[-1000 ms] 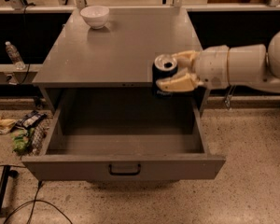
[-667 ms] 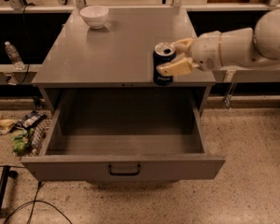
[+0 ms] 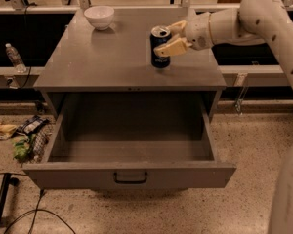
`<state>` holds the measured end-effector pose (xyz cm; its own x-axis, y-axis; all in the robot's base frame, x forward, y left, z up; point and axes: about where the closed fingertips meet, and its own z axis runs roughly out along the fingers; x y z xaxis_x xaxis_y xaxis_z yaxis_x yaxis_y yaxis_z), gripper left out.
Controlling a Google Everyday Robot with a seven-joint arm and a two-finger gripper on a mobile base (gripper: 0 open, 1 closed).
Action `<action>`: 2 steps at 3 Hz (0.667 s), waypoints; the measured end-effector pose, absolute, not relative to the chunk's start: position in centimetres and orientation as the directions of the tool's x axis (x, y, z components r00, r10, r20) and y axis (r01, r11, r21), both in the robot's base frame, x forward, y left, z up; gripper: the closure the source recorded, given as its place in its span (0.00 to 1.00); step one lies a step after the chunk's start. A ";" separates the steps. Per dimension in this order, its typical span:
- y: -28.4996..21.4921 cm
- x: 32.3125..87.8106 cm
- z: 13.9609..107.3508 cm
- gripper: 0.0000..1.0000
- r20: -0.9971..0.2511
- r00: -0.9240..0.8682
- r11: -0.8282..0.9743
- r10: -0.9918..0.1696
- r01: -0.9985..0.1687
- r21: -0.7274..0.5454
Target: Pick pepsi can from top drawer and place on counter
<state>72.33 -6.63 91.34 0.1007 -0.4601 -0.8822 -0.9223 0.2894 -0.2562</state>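
The pepsi can (image 3: 159, 49) is dark blue with a silver top. It stands upright at the right middle of the counter (image 3: 107, 57); I cannot tell whether its base touches the surface. My gripper (image 3: 164, 40) reaches in from the right and is shut on the can, with one finger (image 3: 170, 46) across its front and the other behind its top. The top drawer (image 3: 129, 172) is pulled fully open below the counter, and its inside shows nothing in it. Its dark handle (image 3: 130, 178) is on the front panel.
A white bowl (image 3: 99, 17) stands at the counter's back left. A clear water bottle (image 3: 13, 56) stands on a ledge to the left. Wrappers and litter (image 3: 24, 135) lie on the floor left of the drawer, with cables (image 3: 19, 213) at the bottom left.
My gripper has carried the can from the counter's front right edge back and inward over the counter, and it is now at about the same height.
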 end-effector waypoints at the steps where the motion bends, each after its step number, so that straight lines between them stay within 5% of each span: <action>1: -5.2 76.8 92.0 0.74 -0.885 0.097 0.279 -0.456 -0.929 -0.245; 2: -4.7 78.4 92.3 0.52 -0.889 0.085 0.279 -0.450 -0.932 -0.230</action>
<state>78.38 -4.70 92.25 0.0848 -0.4504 -0.8888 -0.9323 0.2789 -0.2303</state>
